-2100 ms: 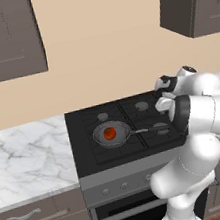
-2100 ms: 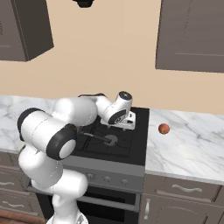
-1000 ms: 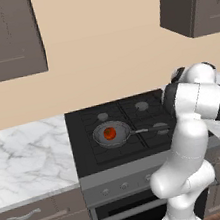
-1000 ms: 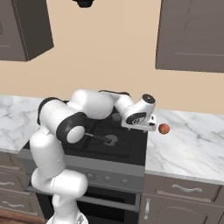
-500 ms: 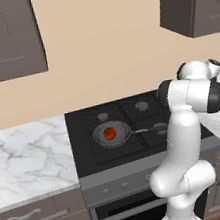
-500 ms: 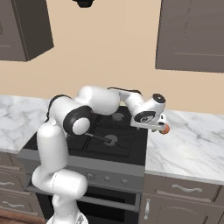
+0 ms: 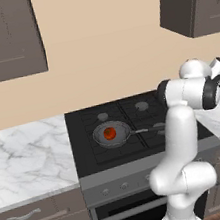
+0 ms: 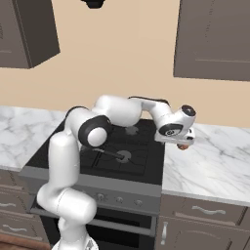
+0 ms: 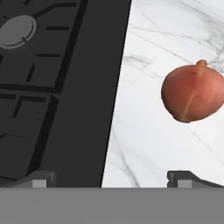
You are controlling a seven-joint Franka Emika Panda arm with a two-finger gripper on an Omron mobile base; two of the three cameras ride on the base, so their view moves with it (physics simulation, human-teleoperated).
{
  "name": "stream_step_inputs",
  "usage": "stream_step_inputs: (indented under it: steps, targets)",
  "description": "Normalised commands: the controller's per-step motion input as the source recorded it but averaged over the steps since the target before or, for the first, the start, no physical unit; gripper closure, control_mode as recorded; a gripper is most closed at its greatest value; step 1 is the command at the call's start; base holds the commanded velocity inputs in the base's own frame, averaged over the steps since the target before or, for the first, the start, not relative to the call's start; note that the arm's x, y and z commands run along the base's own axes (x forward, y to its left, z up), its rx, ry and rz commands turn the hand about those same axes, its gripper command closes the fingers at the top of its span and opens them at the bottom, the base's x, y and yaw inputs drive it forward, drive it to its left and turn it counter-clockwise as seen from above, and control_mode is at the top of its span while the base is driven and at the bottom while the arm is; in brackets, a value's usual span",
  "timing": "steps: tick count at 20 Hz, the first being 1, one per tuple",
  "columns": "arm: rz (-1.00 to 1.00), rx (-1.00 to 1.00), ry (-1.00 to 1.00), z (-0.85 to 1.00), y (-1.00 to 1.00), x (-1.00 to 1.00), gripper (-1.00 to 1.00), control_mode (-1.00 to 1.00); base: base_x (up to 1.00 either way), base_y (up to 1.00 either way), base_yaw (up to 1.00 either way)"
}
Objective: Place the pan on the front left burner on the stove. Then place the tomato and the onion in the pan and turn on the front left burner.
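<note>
The dark pan (image 7: 111, 135) sits on the black stove (image 7: 132, 112), over the front left burner, whose cap is hidden under it. The red tomato (image 7: 110, 133) lies inside the pan, and the pan's thin handle (image 7: 145, 130) points right. The pale orange-pink onion (image 9: 192, 92) rests on the marble counter just right of the stove, and it also peeks out under the hand as the onion (image 8: 184, 146). My gripper (image 9: 111, 179) hangs open above the stove's right edge, with the onion ahead of its right fingertip (image 9: 183, 177) and apart from it. Nothing is between the fingers.
Marble counter (image 8: 215, 156) runs right of the stove and marble counter (image 7: 24, 162) to its left. Small knobs (image 7: 116, 187) line the steel front panel. Wall cabinets (image 8: 215, 39) hang above. My own arm (image 8: 93, 129) arches across the cooktop.
The arm has swung right, from over the stove's back right to the counter edge above the onion. The gripper stayed open. Pan and tomato have not moved.
</note>
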Motion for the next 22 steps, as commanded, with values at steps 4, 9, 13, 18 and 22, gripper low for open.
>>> stream_step_inputs:
  steps: [4,9,13,18,22]
  targets:
    - [0.01,0.0,-0.01,0.0,-0.17,0.3,-1.0,-1.0,0.0,0.0,0.0]
    - [0.02,0.0,0.0,0.0,-0.21,0.27,-1.0,-1.0,0.0,0.0,0.0]
    - [0.01,0.0,0.0,0.0,-0.28,0.19,-1.0,-1.0,0.0,0.0,0.0]
    - [0.01,0.0,0.0,0.0,-0.26,0.31,-1.0,-1.0,0.0,0.0,0.0]
    - [0.02,0.0,0.0,0.0,-0.15,0.31,-1.0,-1.0,0.0,0.0,0.0]
